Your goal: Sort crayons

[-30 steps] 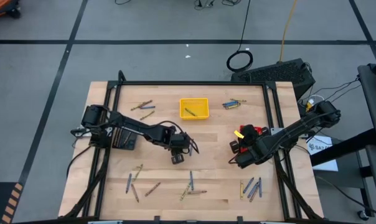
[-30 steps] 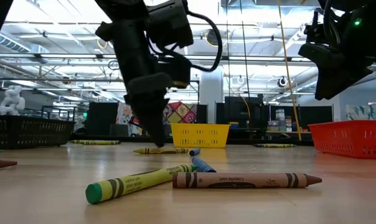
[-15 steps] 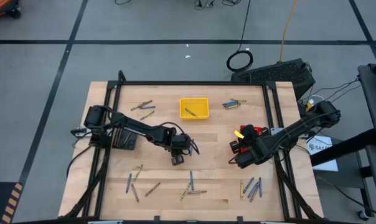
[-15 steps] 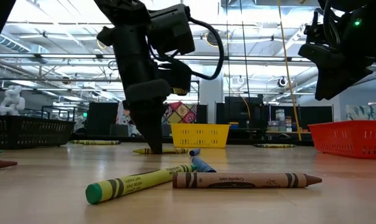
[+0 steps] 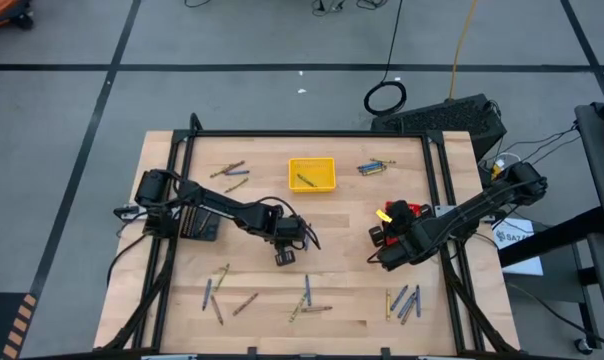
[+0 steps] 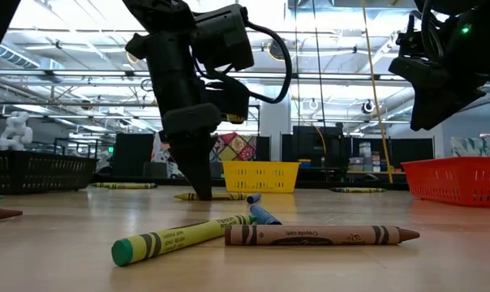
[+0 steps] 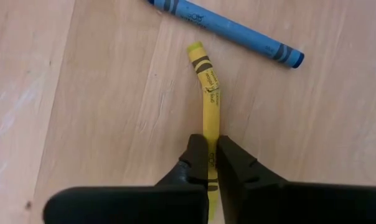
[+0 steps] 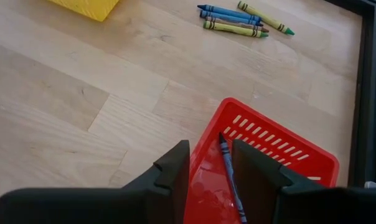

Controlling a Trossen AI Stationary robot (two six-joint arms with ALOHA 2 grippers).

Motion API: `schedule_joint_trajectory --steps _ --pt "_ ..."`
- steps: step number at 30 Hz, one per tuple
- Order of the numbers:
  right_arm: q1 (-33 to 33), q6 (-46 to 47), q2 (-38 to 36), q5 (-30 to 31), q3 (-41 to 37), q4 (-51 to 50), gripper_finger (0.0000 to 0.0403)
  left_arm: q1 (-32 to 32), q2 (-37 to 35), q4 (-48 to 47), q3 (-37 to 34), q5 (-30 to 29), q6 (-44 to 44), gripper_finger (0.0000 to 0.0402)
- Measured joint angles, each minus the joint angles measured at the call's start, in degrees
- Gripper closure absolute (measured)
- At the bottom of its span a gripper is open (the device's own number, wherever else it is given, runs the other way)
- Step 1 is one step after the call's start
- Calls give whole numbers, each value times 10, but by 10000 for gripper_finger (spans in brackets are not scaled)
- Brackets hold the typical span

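Note:
A yellow crayon (image 7: 206, 93), kinked partway along, lies on the wooden table beside a blue crayon (image 7: 228, 28). My left gripper (image 7: 214, 163) is shut on the yellow one near the table's middle (image 5: 285, 255). In the low view its fingers come down to the tabletop (image 6: 200, 193), and the crayon (image 6: 225, 196) sticks out to one side. My right gripper (image 8: 210, 162) hangs open above the red tray (image 8: 269, 155), which holds a blue crayon (image 8: 228, 180). The red tray stands at the right (image 5: 402, 212). My left gripper pinches the yellow crayon's shaft (image 7: 211, 134) between its two fingers, one on each long side. The fingers come from above, pointing steeply down. The crayon lies flat on the table, and its kinked end (image 7: 197, 53) reaches out beyond the fingertips.
A yellow tray (image 5: 312, 174) with a green crayon stands at the far middle. Crayon clusters lie at far left (image 5: 232, 172), far right (image 5: 375, 167), near left (image 5: 217, 295), near middle (image 5: 307, 300) and near right (image 5: 404, 300). A black frame (image 5: 312, 133) borders the table.
My left gripper has sunk a little, down to the tabletop at the yellow crayon. The crayons lie where they were.

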Motion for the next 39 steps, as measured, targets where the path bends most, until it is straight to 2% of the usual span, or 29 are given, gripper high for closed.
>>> schedule_joint_trajectory --steps 13,18,30,39 --pt "0 0 0 0 0 1 295 0 -20 -6 -2 -3 2 400" --pt "0 0 0 0 0 2 295 2 -44 -16 -4 -31 2 401" --pt "0 0 0 0 0 5 295 10 -53 -15 -2 -50 30 401" --pt "0 1 0 0 0 6 295 31 -54 -23 51 -62 77 402"
